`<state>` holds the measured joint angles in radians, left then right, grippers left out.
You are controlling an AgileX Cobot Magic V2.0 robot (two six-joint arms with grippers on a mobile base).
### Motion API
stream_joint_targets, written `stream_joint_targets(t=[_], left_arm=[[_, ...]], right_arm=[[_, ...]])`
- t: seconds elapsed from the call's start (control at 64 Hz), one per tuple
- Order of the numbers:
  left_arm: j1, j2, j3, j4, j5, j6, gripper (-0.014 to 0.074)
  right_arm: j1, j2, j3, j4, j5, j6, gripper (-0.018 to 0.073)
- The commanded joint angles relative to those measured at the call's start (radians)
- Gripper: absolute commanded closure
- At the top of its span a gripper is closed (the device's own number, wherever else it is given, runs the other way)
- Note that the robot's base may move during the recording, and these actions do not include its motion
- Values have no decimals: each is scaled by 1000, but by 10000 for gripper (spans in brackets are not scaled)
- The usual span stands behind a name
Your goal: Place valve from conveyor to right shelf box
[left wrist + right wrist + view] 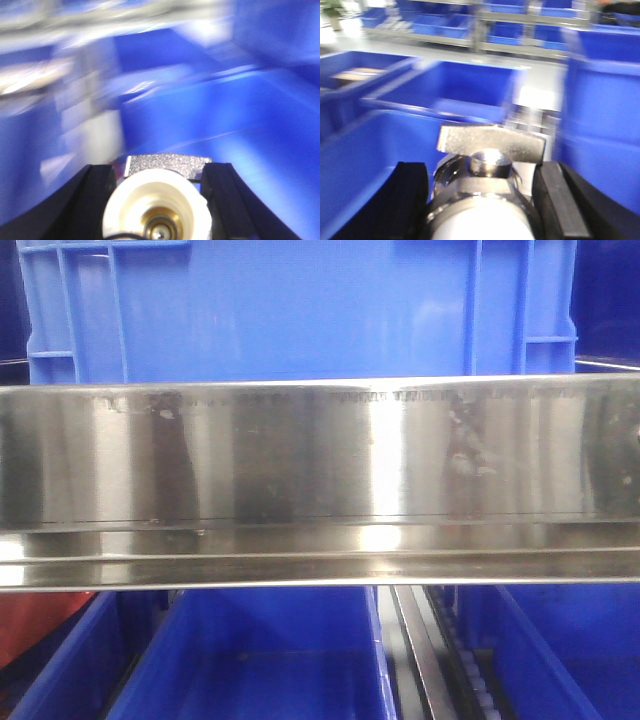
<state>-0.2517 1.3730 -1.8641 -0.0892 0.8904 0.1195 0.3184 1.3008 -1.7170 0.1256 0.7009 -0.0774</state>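
At the bottom of the left wrist view, the left end effector (pixel 160 172) is clamped on a cream-ended valve (pixel 155 202). Its grey handle points up, which should keep it steady over the blurred blue box (pixel 240 115) beyond. Low in the right wrist view, the right end effector (pixel 482 170) likewise grips a steel valve (pixel 487 150). Blue bins (pixel 445 85) stand open ahead, probably the drop target. Farther off, the front view shows a steel shelf rail (pixel 320 460) mid-frame. A roller track is in view.
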Motion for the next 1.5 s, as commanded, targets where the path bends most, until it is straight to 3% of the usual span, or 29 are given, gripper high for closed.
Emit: stream_joint_targets(t=[0.0,0.078,0.187,0.562,0.656,0.718,0.828,0.968,1.124,1.281,1.359,1.484], left_arm=[[-86,68,-70,-12,-43,6,708],[-151,145,-109,12,-43,6,708],[-190,227,-123,30,-49,6,708],[-192,403,-123,26,15,6,708],[-192,423,-123,26,31,6,706],[-192,429,-123,26,44,6,685],[-192,429,-123,26,49,6,561],[-192,429,-123,26,54,6,283],[-192,423,-123,26,71,6,8],[-192,379,-123,26,83,6,-3],[-188,345,-123,26,88,6,17],[-176,282,-123,30,98,6,94]], right_arm=[[55,55,-53,1,-66,-3,715],[86,102,-71,1,-56,-3,715],[107,165,-73,2,-18,-3,715],[111,364,-73,35,131,-3,715],[111,383,-73,35,141,-3,666],[111,390,-73,35,148,-3,586],[111,390,-73,35,150,-3,412],[111,384,-75,35,152,-3,181],[111,354,-77,35,152,-3,34],[111,300,-79,35,150,-3,55],[111,266,-79,35,150,-3,121],[111,198,-77,33,152,-3,312]])
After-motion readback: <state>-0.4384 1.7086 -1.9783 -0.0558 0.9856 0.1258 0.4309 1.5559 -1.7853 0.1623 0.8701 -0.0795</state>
